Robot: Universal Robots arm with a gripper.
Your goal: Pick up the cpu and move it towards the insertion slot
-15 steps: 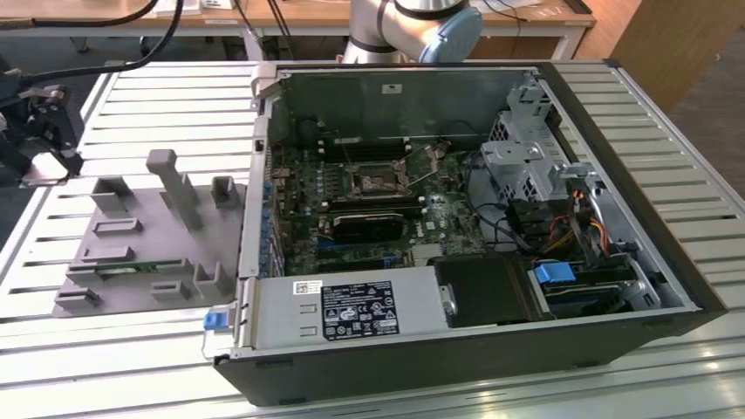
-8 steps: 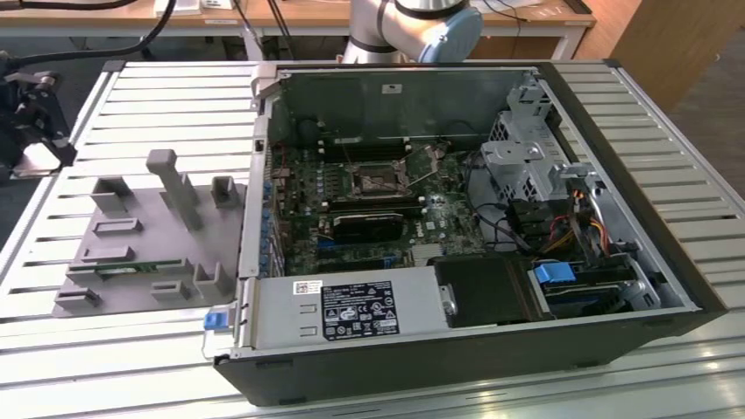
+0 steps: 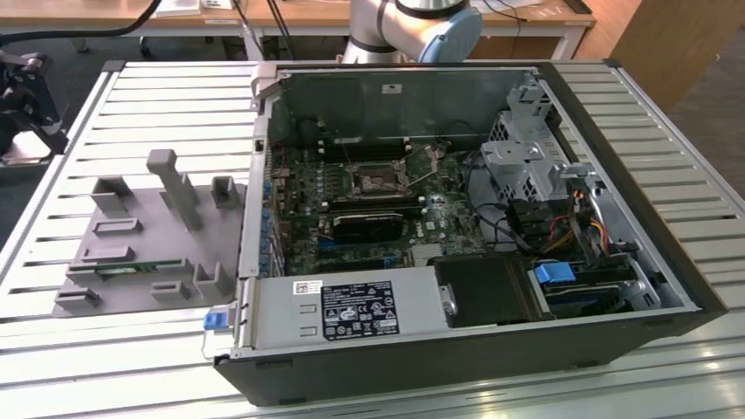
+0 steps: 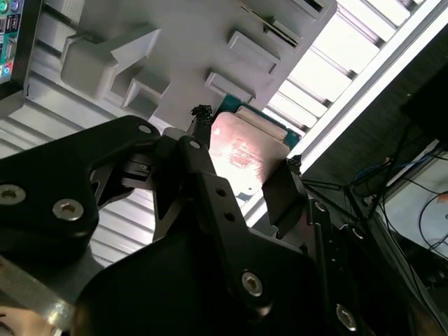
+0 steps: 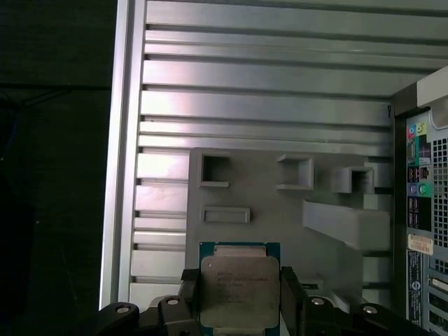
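Now: my gripper w/ jaws pinching the cpu by opposite edges, out at table's edge, past grey parts tray beside pc case.

Strong, uneven light lies over the slatted table, while the open case holds deep shadow inside. In the second wrist view the cpu throws back a pinkish glare, the slats beyond burn white, and the gripper shows as a black silhouette.
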